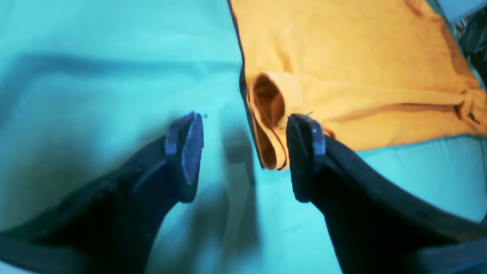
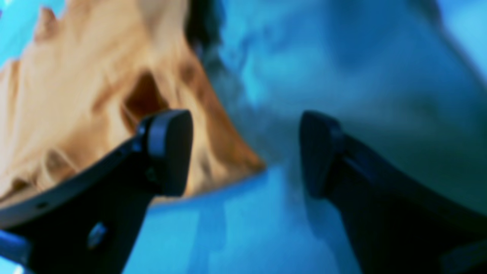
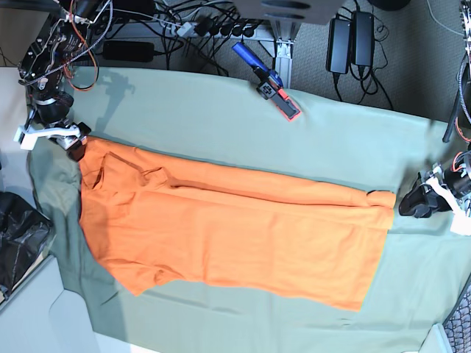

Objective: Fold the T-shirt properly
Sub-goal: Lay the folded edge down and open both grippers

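No readable text, label, brand or number is showing anywhere: the T-shirt [image 3: 235,235] is lying plain, without any print or sign.

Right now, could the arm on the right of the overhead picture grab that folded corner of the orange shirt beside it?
Probably yes. The left gripper stands open just off the T-shirt, whose rolled corner lies beyond and below its jaws, and nothing covers it on the green cloth.

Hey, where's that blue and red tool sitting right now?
In the base view the blue and red tool lies at the top centre, on the far edge of the grey-green cloth, beyond the T-shirt and apart from it.
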Robot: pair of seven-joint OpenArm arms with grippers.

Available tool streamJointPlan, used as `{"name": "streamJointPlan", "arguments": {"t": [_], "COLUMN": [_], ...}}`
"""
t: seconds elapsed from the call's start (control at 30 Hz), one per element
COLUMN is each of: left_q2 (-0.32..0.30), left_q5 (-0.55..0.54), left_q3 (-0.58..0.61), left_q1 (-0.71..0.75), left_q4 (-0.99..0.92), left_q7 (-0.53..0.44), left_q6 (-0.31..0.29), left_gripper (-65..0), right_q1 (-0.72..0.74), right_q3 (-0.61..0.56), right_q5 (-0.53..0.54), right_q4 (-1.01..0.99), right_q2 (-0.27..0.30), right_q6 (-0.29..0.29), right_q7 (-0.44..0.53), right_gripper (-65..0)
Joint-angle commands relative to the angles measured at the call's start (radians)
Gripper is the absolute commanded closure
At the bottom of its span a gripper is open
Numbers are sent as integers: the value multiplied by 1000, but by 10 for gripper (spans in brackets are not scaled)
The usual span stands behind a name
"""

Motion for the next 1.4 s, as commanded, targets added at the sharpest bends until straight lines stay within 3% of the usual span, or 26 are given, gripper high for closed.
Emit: {"name": "streamJointPlan", "arguments": {"t": [0.0,0.37,0.43,0.7,1.03,1.1,1.13,1.2,1.27,1.37], "left_q2": [-2,128,140,148,151,151,151,151,151,151], "left_q5": [-24,18,46,82,111,121,122,138,160,181], "left_q3": [-6,-6,-6,-6,-6,-6,-6,-6,-6,-6], "left_q1": [-19,-19,-19,-19,-19,-20,-20,-19,-19,-20], "left_q4": [14,-6,-6,-6,-6,-6,-6,-6,-6,-6], "left_q7": [-24,-32,-43,-62,-62,-63,-63,-63,-72,-75], "left_q6": [-9,-9,28,53,79,85,84,84,84,83], "left_gripper": [-379,-379,-379,-379,-378,-359,-316,-213,-162,-117], "right_q1": [6,0,0,17,53,53,53,53,53,53], "right_q3": [4,4,4,-19,-84,-84,-84,-84,-84,-84], "right_q5": [30,103,116,138,134,134,134,134,134,134], "right_q4": [4,-48,-48,-48,-48,-48,-48,-48,-48,-48], "right_q2": [21,-50,-61,-78,-78,-78,-78,-78,-77,-78], "right_q6": [-22,-21,-20,15,16,16,16,16,18,18], "right_q7": [17,3,3,3,4,4,6,25,40,37], "right_gripper": [-439,-439,-439,-439,-437,-390,-328,-158,0,0]}}
